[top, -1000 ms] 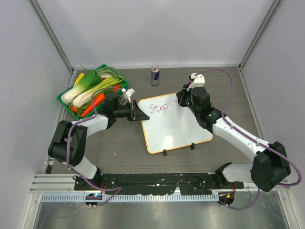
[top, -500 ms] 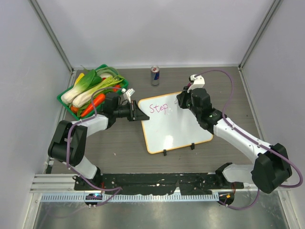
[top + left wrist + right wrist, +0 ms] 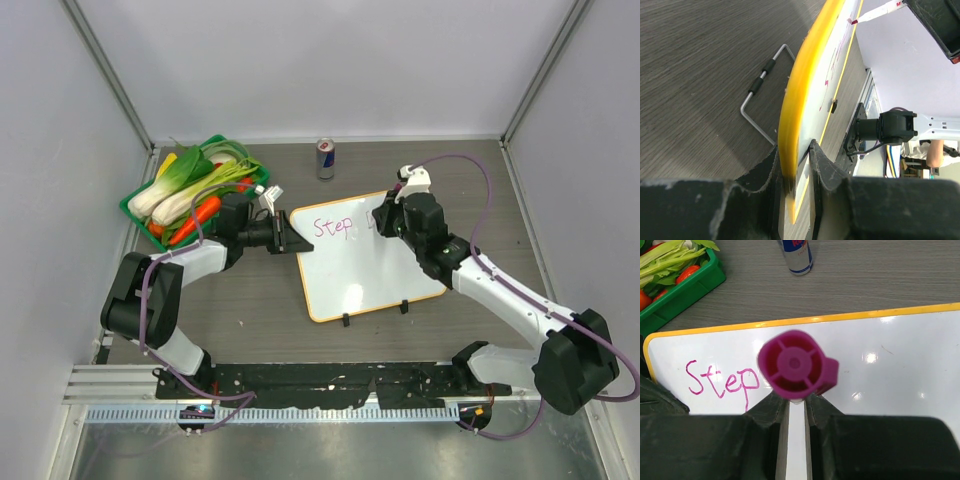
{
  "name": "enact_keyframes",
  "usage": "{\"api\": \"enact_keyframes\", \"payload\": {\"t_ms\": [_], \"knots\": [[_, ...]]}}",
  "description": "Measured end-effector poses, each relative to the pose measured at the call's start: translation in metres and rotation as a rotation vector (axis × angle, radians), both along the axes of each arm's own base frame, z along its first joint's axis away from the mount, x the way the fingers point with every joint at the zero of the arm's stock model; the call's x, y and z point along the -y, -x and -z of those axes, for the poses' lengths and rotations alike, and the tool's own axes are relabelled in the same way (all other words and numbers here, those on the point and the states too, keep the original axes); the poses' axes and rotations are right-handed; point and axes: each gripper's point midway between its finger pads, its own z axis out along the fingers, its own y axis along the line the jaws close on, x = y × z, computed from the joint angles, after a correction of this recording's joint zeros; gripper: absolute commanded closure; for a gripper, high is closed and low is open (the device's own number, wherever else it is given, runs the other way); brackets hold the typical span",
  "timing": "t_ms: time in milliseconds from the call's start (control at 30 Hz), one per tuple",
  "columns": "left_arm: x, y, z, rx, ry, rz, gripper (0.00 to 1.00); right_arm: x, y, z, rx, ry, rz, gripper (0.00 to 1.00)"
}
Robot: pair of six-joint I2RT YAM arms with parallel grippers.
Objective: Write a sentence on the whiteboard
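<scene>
The whiteboard (image 3: pixel 365 265) lies tilted on the table, white with an orange-tan rim and two black clips on its near edge. Of the sentence, only the pink word "Step" (image 3: pixel 333 227) and the first strokes of the next letter show, at the board's top left; "Step" also shows in the right wrist view (image 3: pixel 722 380). My left gripper (image 3: pixel 290 240) is shut on the board's left edge, which shows as a yellow rim (image 3: pixel 800 90) between the fingers (image 3: pixel 795 165). My right gripper (image 3: pixel 385 215) is shut on a magenta marker (image 3: pixel 795 365), held upright over the board (image 3: pixel 890 355) just right of "Step". The tip shows at the board in the left wrist view.
A green basket of vegetables (image 3: pixel 195 190) stands at the back left, close behind the left arm. A drink can (image 3: pixel 325 158) stands behind the board. A wire stand (image 3: pixel 762 80) lies under the board's left side. Grey walls close in the table.
My right gripper with the marker has shifted a little toward the board's near edge. The left gripper and the board have not moved.
</scene>
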Motion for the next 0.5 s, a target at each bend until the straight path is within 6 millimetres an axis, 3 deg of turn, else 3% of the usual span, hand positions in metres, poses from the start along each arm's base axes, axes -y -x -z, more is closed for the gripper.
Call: {"api": "enact_keyframes", "payload": {"t_ms": [500], "knots": [[0.000,0.000,0.000,0.000,0.000,0.001,1.00,-0.011,0.006,-0.009,0.004,-0.057,-0.040,0.99]]}}
